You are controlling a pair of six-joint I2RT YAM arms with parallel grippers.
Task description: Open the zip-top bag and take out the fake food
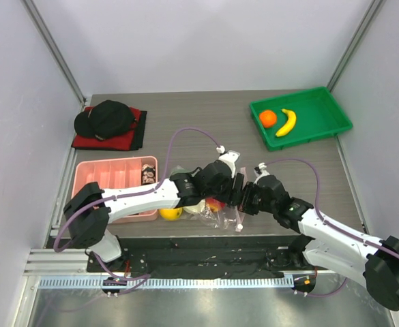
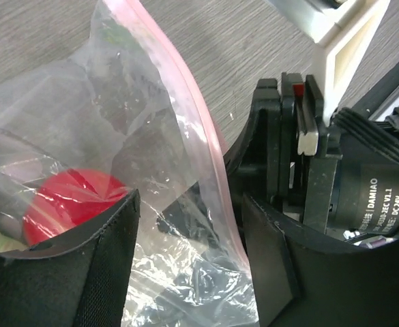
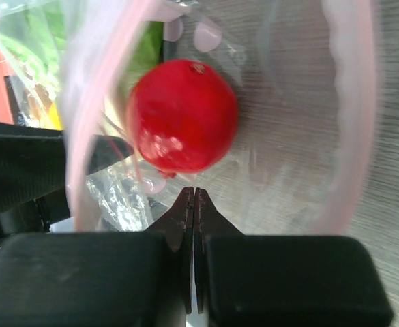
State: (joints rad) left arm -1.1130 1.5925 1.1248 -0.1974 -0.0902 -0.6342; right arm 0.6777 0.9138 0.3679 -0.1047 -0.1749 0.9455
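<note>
The zip-top bag [image 1: 221,215] lies near the front of the table, both arms meeting over it. In the left wrist view my left gripper [image 2: 189,228] is open, with loose bag film [image 2: 151,136] and its pink zip strip [image 2: 185,82] passing between the fingers. A red round fruit [image 2: 69,197] shows through the plastic. My right gripper [image 3: 194,194] is shut, its tips inside the bag mouth just short of the red fruit [image 3: 182,116], nothing visibly pinched. Green leafy fake food [image 3: 32,37] lies behind it. A yellow lemon [image 1: 170,213] sits at the bag's left end.
A green tray [image 1: 322,102] at the back right holds an orange [image 1: 268,118] and a banana [image 1: 287,122]. A pink compartment tray [image 1: 110,174] stands at the left, close to the left arm. A black cap [image 1: 107,117] on red cloth lies at the back left.
</note>
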